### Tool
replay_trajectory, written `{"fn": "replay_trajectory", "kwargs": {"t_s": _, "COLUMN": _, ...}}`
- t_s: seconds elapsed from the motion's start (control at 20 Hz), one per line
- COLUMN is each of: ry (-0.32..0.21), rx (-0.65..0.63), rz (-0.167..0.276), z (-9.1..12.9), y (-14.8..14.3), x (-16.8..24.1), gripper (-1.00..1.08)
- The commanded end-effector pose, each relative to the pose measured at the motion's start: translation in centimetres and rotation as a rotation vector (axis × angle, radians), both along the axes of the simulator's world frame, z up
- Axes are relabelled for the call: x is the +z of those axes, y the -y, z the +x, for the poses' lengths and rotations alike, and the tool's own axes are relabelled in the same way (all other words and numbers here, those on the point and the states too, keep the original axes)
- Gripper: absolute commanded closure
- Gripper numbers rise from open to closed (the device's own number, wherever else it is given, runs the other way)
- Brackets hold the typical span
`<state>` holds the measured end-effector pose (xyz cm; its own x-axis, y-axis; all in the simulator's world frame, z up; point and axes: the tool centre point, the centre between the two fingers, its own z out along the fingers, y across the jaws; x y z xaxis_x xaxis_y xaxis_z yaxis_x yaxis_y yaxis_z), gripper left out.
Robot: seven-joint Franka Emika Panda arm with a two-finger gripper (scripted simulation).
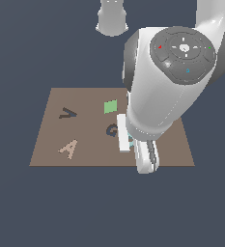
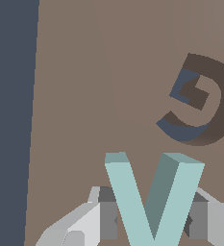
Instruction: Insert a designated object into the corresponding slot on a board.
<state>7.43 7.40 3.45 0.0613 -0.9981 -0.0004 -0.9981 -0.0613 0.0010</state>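
A tan letter A lies flat toward the exterior view's left and nearer edge; a green square sits farther back, near the middle; a dark G shape lies between them, just below the square, partly hidden in the exterior view

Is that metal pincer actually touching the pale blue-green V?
Touching: the wrist view shows the pincer with its fingers pressed against both sides of the teal V.

Teal V tip cut off by frame edge; ext view: arm hides most.
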Motion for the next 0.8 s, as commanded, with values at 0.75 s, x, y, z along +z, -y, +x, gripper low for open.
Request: {"fn": "replay_trajectory", "kwargs": {"t_s": 0.75, "ry": 0.001, "rx": -0.207, "rz": 0.0, "z": -8.5, "y": 19.5, "x": 0.5, "gripper": 1.08}}
